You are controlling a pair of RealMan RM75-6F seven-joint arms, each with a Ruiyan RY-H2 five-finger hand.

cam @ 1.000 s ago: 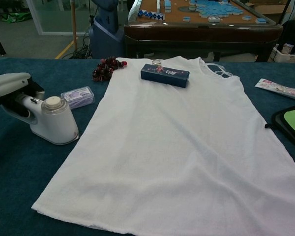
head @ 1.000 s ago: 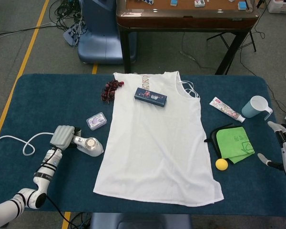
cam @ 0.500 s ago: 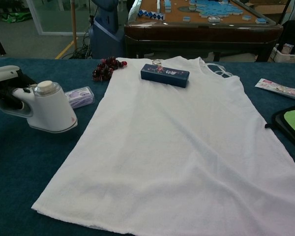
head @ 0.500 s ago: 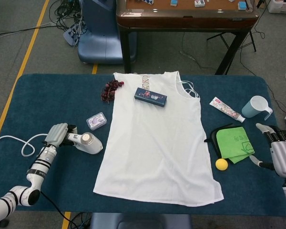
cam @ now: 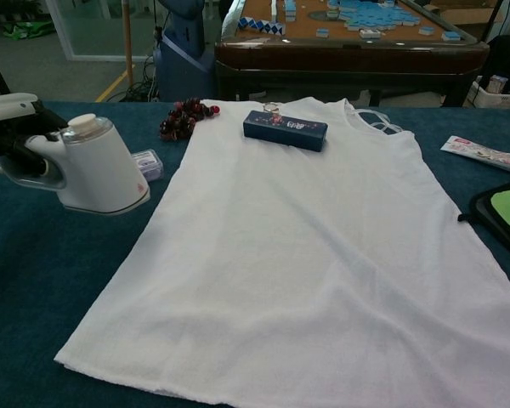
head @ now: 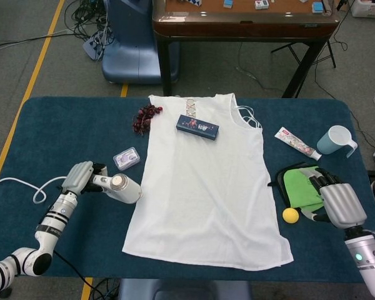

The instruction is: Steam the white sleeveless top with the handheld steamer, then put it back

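The white sleeveless top [head: 206, 181] [cam: 314, 255] lies flat across the middle of the blue table. My left hand [head: 80, 178] [cam: 13, 119] grips the handle of the white handheld steamer [head: 122, 186] [cam: 98, 166], which hangs lifted off the table just left of the top's edge, its white cord [head: 25, 184] trailing left. My right hand [head: 337, 201] hovers at the right over the green cloth [head: 305, 186], fingers mostly open and holding nothing; the chest view does not show it.
A dark blue box [head: 197, 127] [cam: 286, 130] rests on the top's neckline. Dark red beads [head: 147, 117], a small clear case [head: 126, 159], a tube [head: 297, 143], a blue cup [head: 336, 140] and a yellow ball [head: 290, 215] lie around the garment.
My left hand has closed on the steamer's handle and raised it off the table, shifting it toward the top. My right hand has moved in from the right edge over the green cloth.
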